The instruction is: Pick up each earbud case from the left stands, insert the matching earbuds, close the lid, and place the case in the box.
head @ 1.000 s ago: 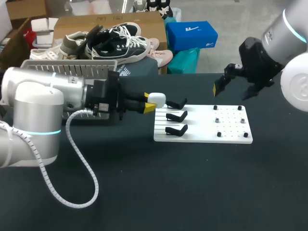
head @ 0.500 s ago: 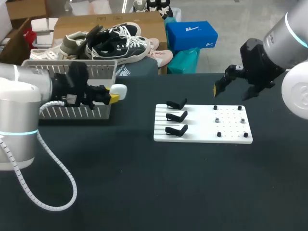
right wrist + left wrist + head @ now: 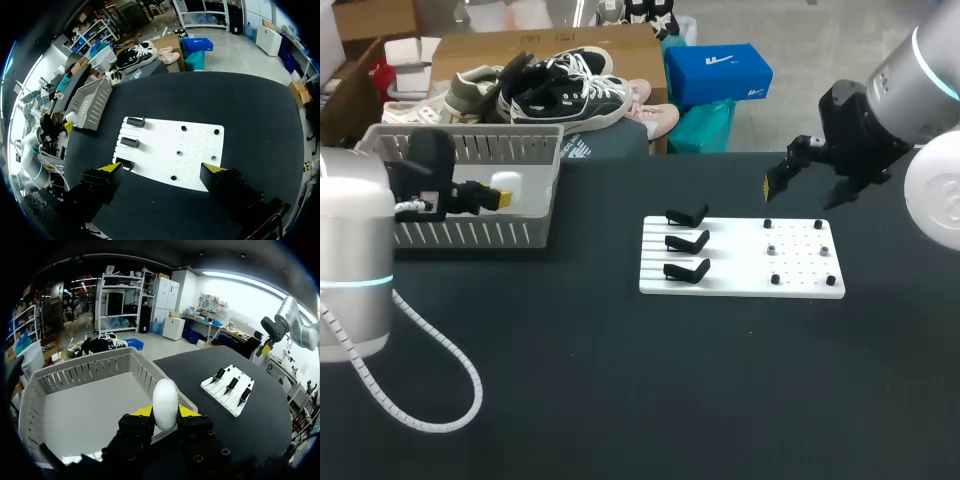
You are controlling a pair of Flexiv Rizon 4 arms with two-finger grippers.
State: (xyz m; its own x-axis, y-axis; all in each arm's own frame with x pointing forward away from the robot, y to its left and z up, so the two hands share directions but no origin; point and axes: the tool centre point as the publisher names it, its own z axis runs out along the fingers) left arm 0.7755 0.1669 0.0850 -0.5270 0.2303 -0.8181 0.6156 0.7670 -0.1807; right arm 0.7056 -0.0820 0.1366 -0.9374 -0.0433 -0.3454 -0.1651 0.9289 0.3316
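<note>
The left fingers clamp the white case, its long axis pointing out past their tips, over the box floor, while the right fingers are spread wide, well away from the box.

Your table is black. On it you have a grey basket at the far left. Well apart to its right, a white board lies flat. Three black stands sit in a column on the board's left part, with small black pegs on its right.
</note>
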